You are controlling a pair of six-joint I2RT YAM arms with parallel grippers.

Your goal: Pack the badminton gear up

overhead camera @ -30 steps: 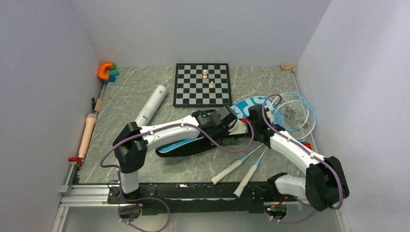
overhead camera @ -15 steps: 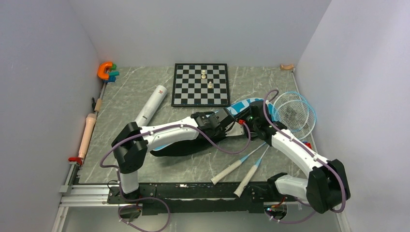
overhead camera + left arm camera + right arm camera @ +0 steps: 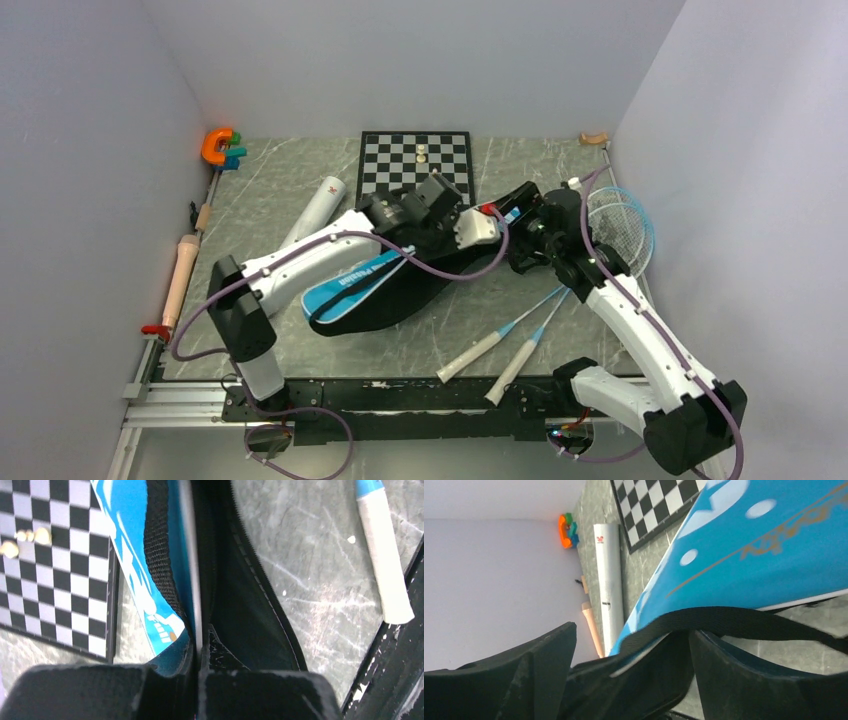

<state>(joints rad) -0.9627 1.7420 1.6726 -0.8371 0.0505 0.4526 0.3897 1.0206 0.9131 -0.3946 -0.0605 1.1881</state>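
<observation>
**Soft blue fabric, pinched at its edge**

Nearest, two rackets point(image 3: 478, 352) lie on the bench point(image 3: 400, 345), white handles toward the arms. They look light and stiff, best taken by the grip, not the strings. Behind them sprawls the bag point(image 3: 365, 283), limp cloth likely to sag and fold, so its zipped edge is the hold. The left hand point(image 3: 197, 655) is pressed together on that edge. The right hand point(image 3: 631, 630) stands spread, the black strap point(image 3: 749, 622) running between its fingers. Farthest lies the chessboard.
</observation>
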